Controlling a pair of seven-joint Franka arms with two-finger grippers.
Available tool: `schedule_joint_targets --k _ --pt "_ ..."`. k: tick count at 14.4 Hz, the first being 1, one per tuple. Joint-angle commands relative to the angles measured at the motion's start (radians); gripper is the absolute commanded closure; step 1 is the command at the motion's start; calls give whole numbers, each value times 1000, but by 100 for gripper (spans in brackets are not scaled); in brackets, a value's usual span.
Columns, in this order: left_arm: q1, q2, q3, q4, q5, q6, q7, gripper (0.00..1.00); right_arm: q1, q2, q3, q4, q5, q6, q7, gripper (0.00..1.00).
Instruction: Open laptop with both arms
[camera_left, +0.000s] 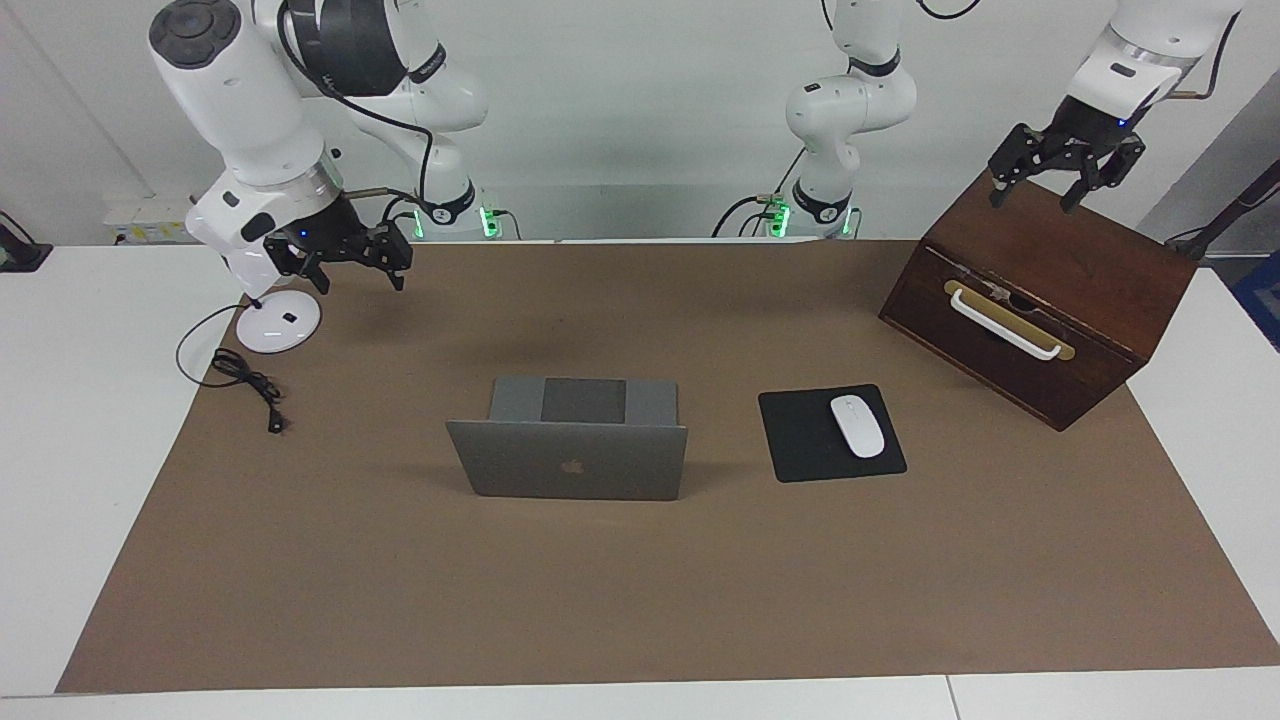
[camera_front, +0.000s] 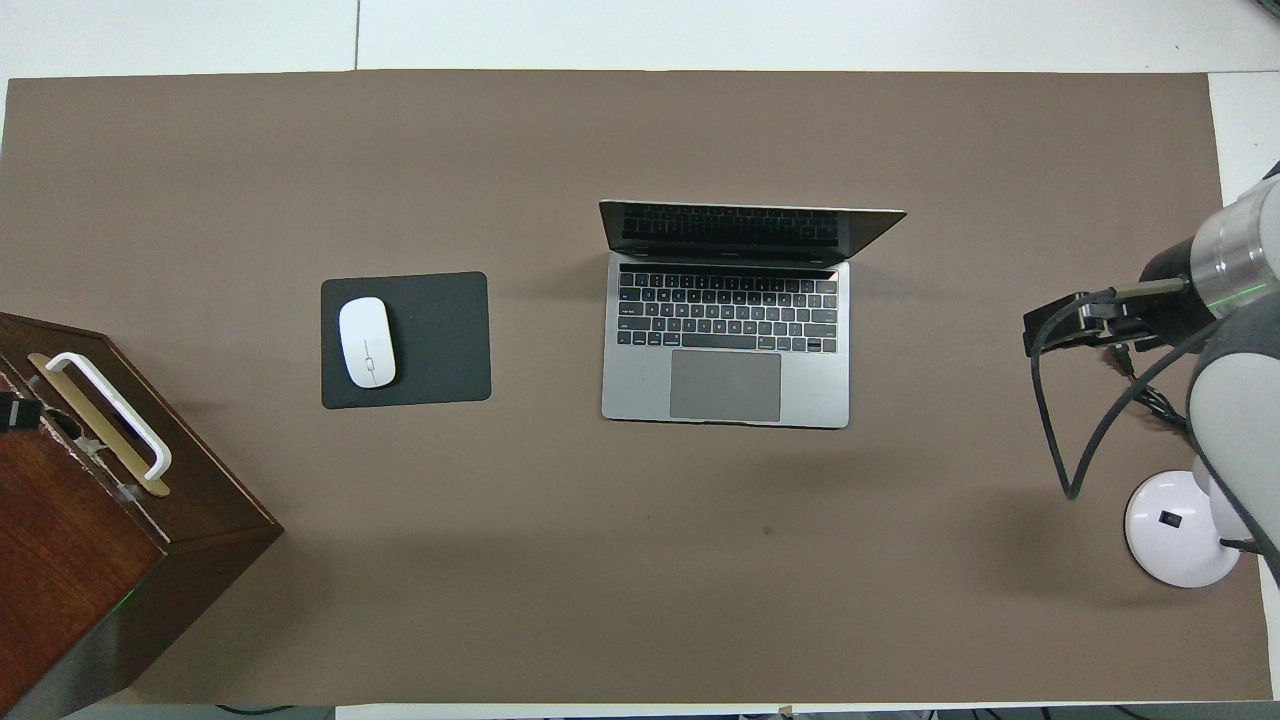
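Observation:
The silver-grey laptop (camera_left: 570, 462) (camera_front: 725, 385) stands open in the middle of the brown mat, its lid upright with the logo side turned away from the robots and the keyboard deck toward them. My right gripper (camera_left: 362, 275) (camera_front: 1075, 325) hangs open and holds nothing, over the mat toward the right arm's end, well apart from the laptop. My left gripper (camera_left: 1050, 188) is open and holds nothing above the top of the wooden box. Only a sliver of it shows at the edge of the overhead view.
A dark wooden box (camera_left: 1060, 270) (camera_front: 90, 540) with a white handle sits at the left arm's end. Beside the laptop lies a black mouse pad (camera_left: 800, 440) (camera_front: 440, 340) with a white mouse (camera_left: 857, 426) (camera_front: 367, 342). A white round disc (camera_left: 278, 322) (camera_front: 1175, 530) and black cable (camera_left: 250, 385) lie at the right arm's end.

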Motion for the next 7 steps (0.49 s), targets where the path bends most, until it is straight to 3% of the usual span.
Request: schedule_joint_targets --k 1,7 --pt "13 16 -7 13 15 -40 -11 0 -12 5 6 7 -21 0 -5 0" --pt "-4 34 -9 14 17 95 -120 0 -12 7 4 3 -27 31 -8 0"
